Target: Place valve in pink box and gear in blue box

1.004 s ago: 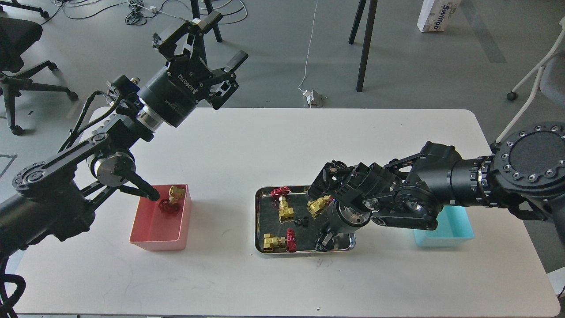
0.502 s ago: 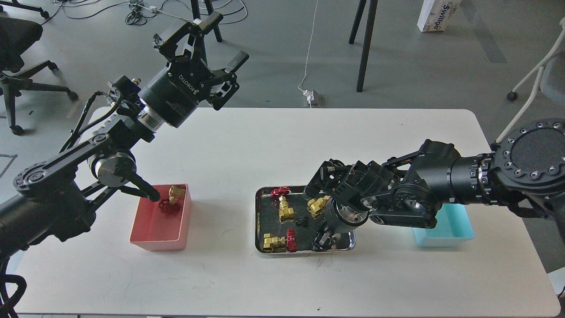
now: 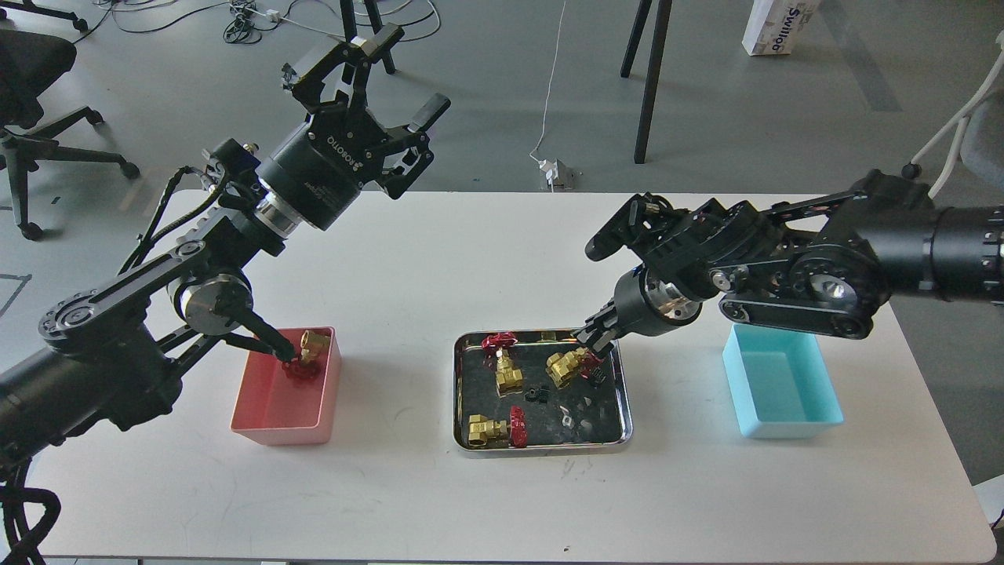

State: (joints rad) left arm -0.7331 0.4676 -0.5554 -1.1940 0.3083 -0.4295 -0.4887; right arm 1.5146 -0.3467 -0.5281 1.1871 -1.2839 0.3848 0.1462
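The steel tray (image 3: 541, 449) holds three brass valves with red handwheels: one at the back left (image 3: 506, 375), one at the back right (image 3: 566, 366), one at the front left (image 3: 488, 430). Two tiny black gears lie in it, one in the middle (image 3: 536, 393) and one beside the back-right valve (image 3: 597, 376). A fourth valve (image 3: 311, 351) lies in the pink box (image 3: 278, 408). The blue box (image 3: 784, 388) looks empty. My right gripper (image 3: 590, 336) hangs over the tray's back right corner, its dark fingers indistinct. My left gripper (image 3: 409, 72) is open and empty, raised beyond the table's far left.
The white table's (image 3: 471, 259) far edge runs behind both arms. My left forearm (image 3: 118, 306) crosses above the pink box's left side. Chairs, table legs and cables stand on the floor beyond.
My right arm has lifted and drawn back up and to the right, from low over the tray's front right to above its back right corner, uncovering the blue box. My left arm has barely shifted.
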